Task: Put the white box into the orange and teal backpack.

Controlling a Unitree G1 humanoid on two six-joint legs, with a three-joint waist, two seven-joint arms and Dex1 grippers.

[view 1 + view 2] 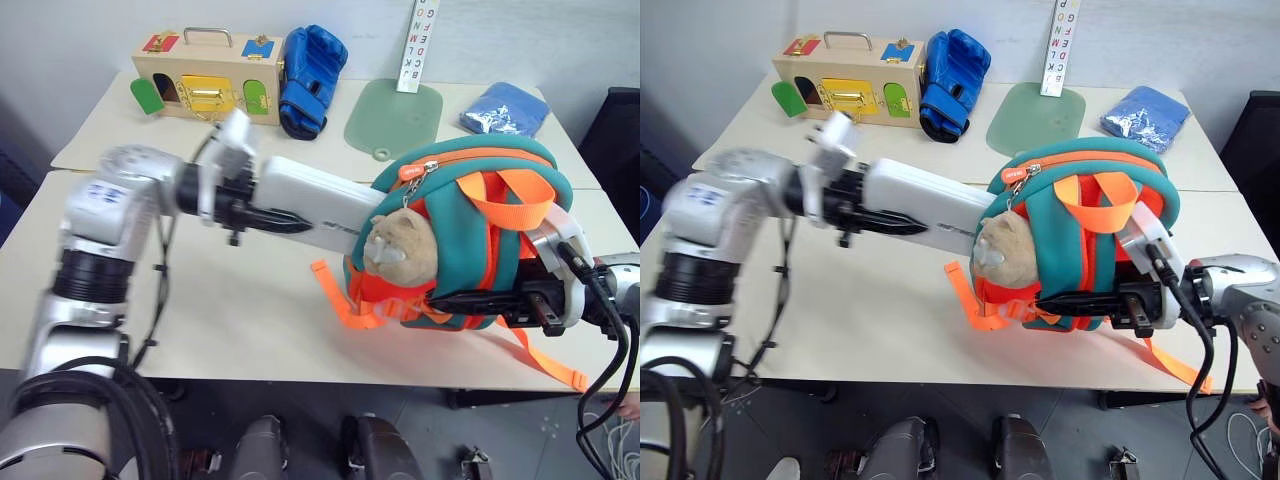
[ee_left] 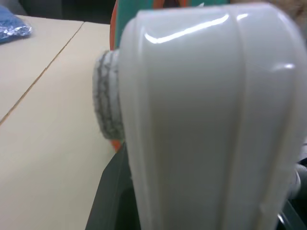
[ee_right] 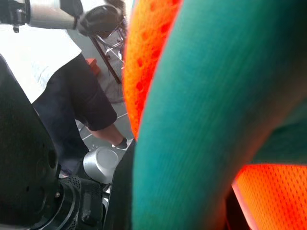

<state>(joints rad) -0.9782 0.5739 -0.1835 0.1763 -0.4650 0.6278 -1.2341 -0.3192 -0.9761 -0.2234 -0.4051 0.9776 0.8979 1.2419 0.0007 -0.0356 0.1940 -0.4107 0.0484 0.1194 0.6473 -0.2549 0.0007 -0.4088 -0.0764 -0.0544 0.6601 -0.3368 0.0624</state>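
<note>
The white box (image 1: 310,200) hangs level above the table with my left gripper (image 1: 285,208) shut on its near end, one black finger lying along its side. The box's far end meets the open zip side of the orange and teal backpack (image 1: 455,230) and is hidden behind the tan plush toy (image 1: 400,245) and the teal rim. The backpack is held off the table, its mouth facing left. My right gripper (image 1: 450,298) is shut on the backpack's lower edge. The box (image 2: 206,120) looms close in the left wrist view, and backpack fabric (image 3: 206,120) in the right wrist view.
At the back of the table (image 1: 250,320) stand a wooden box with coloured doors (image 1: 205,85), a blue boxing glove (image 1: 310,80), a green mat (image 1: 393,118), a blue bag (image 1: 503,108) and a letter strip (image 1: 418,45). A person (image 3: 72,96) stands nearby.
</note>
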